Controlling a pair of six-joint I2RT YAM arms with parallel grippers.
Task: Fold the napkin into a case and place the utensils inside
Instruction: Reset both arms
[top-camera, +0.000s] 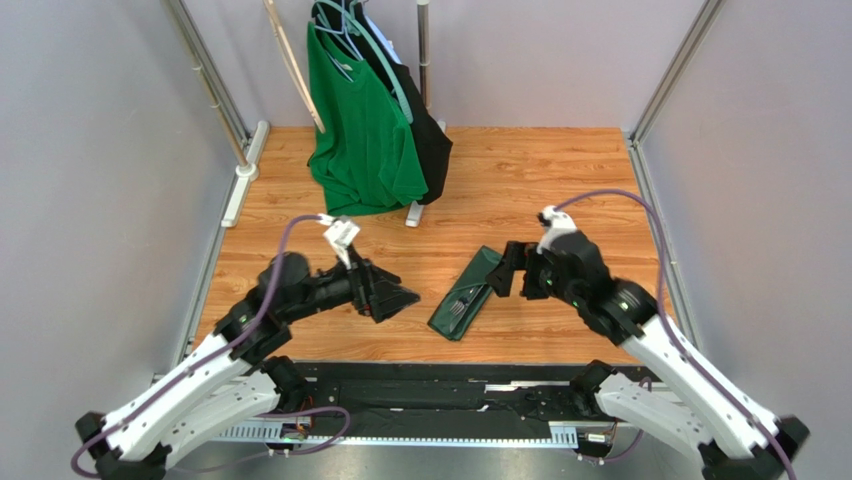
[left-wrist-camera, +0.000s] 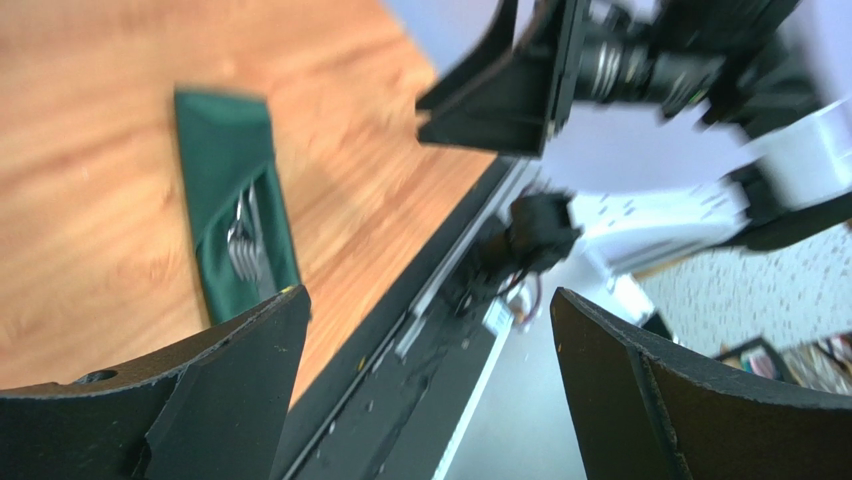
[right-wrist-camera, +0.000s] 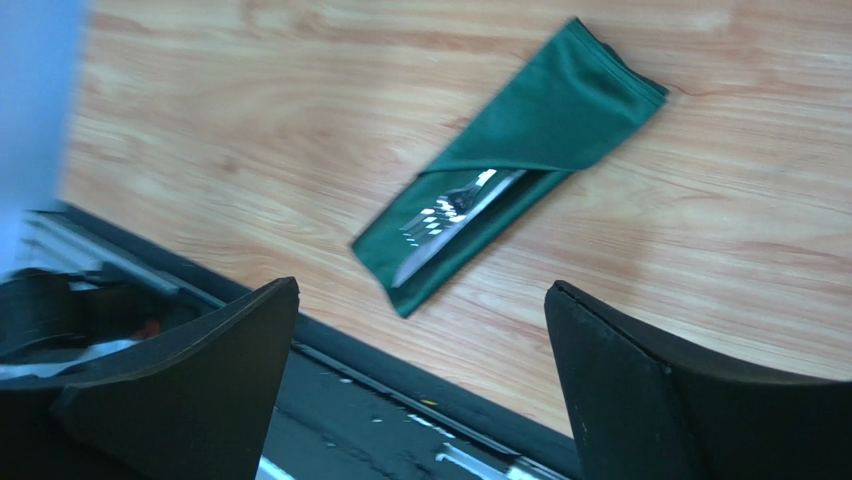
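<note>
The left hand (top-camera: 398, 304) is released, fingers spread around nothing, just left of the case (top-camera: 478, 273). The case lies on the counter (top-camera: 560, 170) near its front edge, utensils (top-camera: 461, 299) tucked inside. The right hand (top-camera: 504, 272), likewise released, sits just right of it.

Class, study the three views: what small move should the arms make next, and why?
Probably draw both arms back toward their bases. The case lies folded on the table with the utensils tucked inside, their ends showing at its mouth. The left tool and right tool both stand open, clear of it, holding nothing, so the job looks done.
</note>
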